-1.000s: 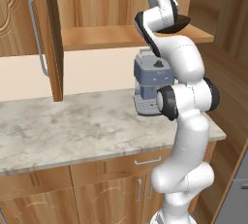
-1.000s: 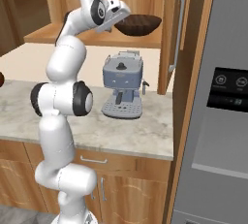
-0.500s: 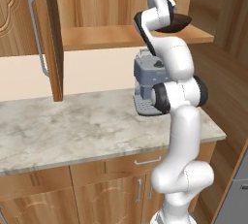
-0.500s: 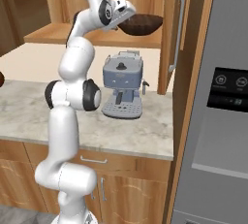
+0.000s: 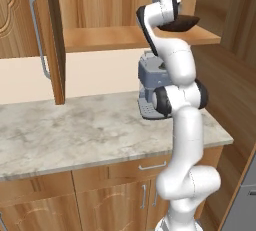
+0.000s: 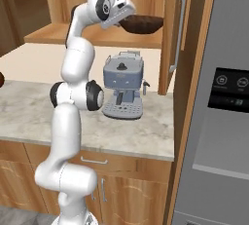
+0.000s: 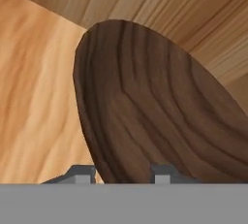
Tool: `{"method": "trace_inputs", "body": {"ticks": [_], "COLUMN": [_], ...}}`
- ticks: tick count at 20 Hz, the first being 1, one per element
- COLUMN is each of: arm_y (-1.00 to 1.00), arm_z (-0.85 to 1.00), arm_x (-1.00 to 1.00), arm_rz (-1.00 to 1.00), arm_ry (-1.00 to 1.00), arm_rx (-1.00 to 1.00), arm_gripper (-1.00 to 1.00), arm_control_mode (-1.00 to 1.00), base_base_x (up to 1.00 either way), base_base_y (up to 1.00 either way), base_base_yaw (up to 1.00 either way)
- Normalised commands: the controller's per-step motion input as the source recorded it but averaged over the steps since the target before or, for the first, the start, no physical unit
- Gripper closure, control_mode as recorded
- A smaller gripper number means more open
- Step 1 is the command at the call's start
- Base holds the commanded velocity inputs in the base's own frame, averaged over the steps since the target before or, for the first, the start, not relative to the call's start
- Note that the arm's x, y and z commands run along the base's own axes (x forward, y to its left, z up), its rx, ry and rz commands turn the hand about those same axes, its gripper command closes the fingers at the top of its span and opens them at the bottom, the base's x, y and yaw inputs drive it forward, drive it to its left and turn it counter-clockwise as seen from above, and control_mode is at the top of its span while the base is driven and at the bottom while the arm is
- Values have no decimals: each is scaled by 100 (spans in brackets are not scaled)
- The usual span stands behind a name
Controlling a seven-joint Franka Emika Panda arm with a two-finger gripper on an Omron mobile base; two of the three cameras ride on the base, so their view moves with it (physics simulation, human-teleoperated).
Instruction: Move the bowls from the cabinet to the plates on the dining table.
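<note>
At the cabinet shelf's right end, the gripper is open at the dark brown wooden bowl's rim, not yet pinching it.

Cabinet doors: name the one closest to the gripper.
The right-hand door, just beside the dark brown bowl at the gripper. The left-hand door stands far across the open shelf.

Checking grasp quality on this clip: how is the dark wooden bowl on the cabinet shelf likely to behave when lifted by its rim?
The dark wooden bowl looks rigid, so it probably won't flex. Once pinched at one edge by the gripper, it may tilt or swing. Its smooth rounded wall could slip.
</note>
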Motion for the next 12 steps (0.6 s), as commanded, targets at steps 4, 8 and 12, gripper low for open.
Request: {"method": "trace_inputs", "body": {"ticks": [4, 8, 12], "arm_y": [30, 52, 49], "arm_z": [-43, -62, -83], "arm_x": [-73, -94, -100], "arm_rz": [0, 0, 0], "arm_ry": [-4, -6, -14], "arm_rx": [-1, -3, -4], "arm_gripper": [100, 100, 100], "arm_control_mode": [-100, -100, -100], "base_base_x": [0, 0, 0], "base_base_y": [0, 0, 0], "base_base_yaw": [0, 0, 0]}}
